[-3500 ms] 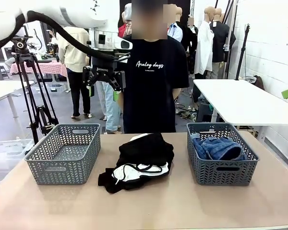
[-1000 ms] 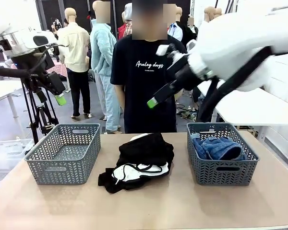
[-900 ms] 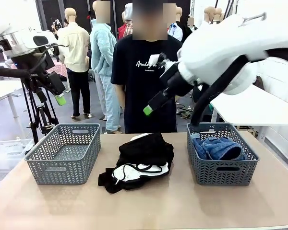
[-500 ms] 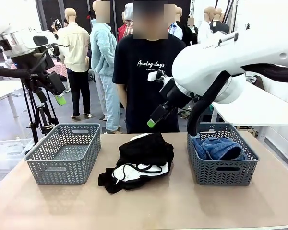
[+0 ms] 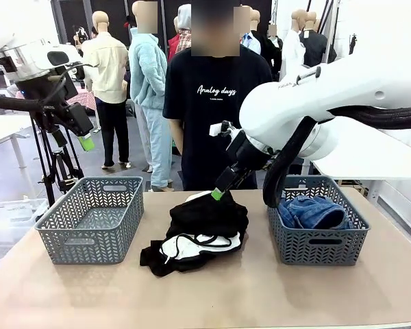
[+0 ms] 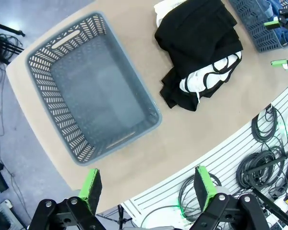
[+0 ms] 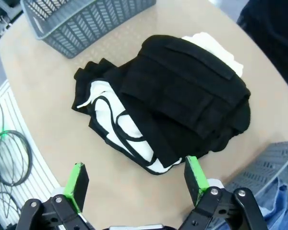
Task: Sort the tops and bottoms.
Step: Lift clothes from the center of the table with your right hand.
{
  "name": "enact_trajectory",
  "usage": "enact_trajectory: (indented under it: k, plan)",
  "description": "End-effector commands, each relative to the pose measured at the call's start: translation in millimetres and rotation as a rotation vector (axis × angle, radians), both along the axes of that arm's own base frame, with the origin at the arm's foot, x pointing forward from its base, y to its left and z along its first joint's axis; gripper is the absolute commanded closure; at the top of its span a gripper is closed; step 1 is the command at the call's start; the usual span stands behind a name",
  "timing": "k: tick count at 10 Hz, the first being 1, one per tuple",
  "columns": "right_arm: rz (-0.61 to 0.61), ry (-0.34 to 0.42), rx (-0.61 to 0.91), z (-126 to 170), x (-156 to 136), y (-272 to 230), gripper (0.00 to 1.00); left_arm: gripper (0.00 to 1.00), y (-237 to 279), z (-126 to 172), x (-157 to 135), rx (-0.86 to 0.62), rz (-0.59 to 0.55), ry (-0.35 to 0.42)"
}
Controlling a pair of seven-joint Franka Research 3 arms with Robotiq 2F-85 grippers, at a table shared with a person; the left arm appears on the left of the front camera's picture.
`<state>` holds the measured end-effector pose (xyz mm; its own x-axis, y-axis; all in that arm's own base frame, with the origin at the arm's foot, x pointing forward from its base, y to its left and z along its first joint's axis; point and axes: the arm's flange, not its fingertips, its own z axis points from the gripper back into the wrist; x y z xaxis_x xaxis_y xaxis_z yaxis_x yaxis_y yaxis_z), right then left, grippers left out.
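We judge the sorting barely begun: the right basket [image 5: 318,243] holds a folded denim piece [image 5: 314,212], the left basket [image 5: 89,240] has nothing in it, and the pile of clothes [image 5: 204,229], black garments over a black-and-white one, lies on the table [image 5: 260,295] between the two. Our right gripper [image 7: 136,182] hovers well above the table by the pile's right side, jaws wide and holding nothing. Our left gripper [image 6: 148,186] hangs high over the left basket's side of the table, jaws likewise wide and unladen. Room looks ample, with bare table in front of the pile and gaps to both baskets' walls. The person [image 5: 216,103] stands close at the far edge, so we think a lift should keep clear of them.
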<state>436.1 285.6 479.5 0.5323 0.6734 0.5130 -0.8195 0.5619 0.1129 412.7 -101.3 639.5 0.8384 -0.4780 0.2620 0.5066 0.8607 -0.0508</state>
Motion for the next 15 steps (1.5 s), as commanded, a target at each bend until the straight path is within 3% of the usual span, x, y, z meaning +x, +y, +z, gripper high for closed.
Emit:
enact_trajectory:
  k: [1, 6, 8, 11, 15]
  plan:
    - [0.0, -0.013, 0.004, 4, 0, -2, 0.0, 0.0, 2, -1, -2, -0.014, 0.004, -0.01]
    - [-0.002, -0.01, 0.001, 4, 0, -1, 0.0, 0.0, 2, -1, -2, -0.014, 0.004, -0.01]
    - [-0.167, 0.004, -0.016, 17, 16, 25, 0.0, 0.0, 2, -1, -2, -0.014, 0.004, -0.01]
    - [-0.275, 0.145, -0.155, 10, 70, 69, 0.0, 0.0, 2, -1, -2, -0.014, 0.004, -0.01]
    - [-0.43, 0.253, -0.266, -10, 105, 90, 0.0, 0.0, 2, -1, -2, -0.014, 0.004, -0.01]
